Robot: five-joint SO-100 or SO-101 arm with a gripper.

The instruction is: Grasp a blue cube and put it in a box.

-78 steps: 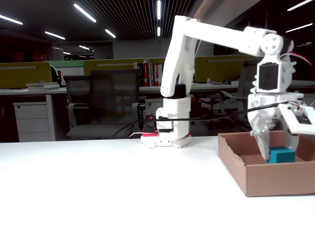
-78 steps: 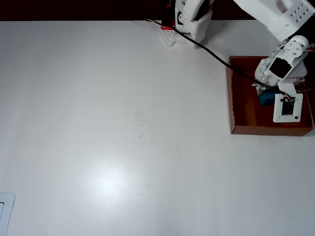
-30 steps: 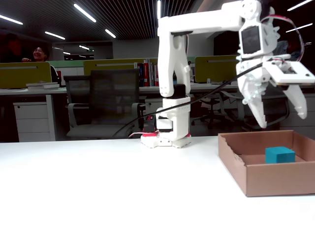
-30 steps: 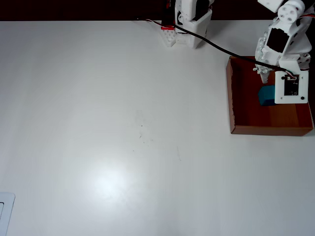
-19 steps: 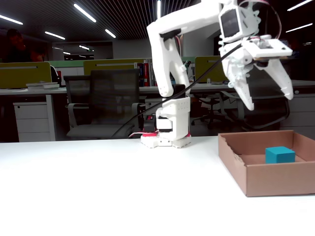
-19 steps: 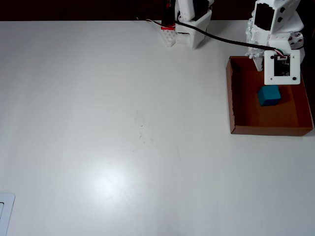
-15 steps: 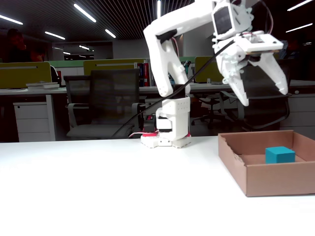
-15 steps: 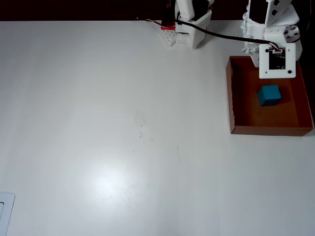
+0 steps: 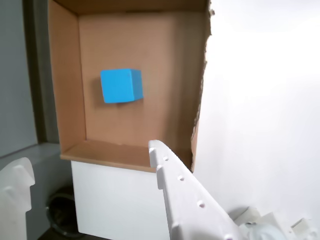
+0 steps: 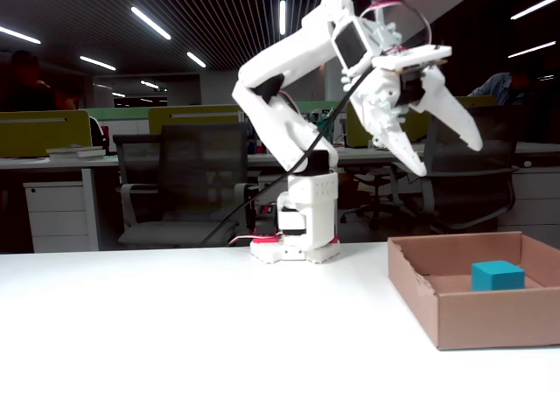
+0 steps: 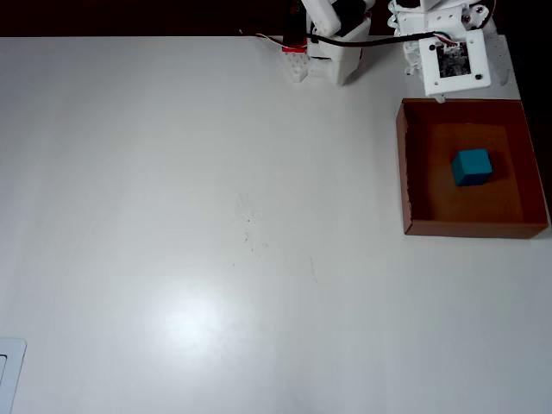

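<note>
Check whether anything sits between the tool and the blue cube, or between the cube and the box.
Nothing visible does. The blue cube already rests on the floor of the box, alone there. The tool hangs open in the air above the box, empty, with clear space below it.

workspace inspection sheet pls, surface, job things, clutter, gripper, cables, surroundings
surface: white table, faint dark specks near its middle
job's things: small teal-blue cube rests on the floor of the shallow brown cardboard box, apart from its walls; box has a torn edge
clutter: flat white object at the bottom left of the top view
gripper: white two-finger gripper open, empty, raised above the box
cables: black cable along the arm in the fixed view; red and white wires at the arm base
surroundings: office with desks, dark chairs, ceiling strip lights
</note>
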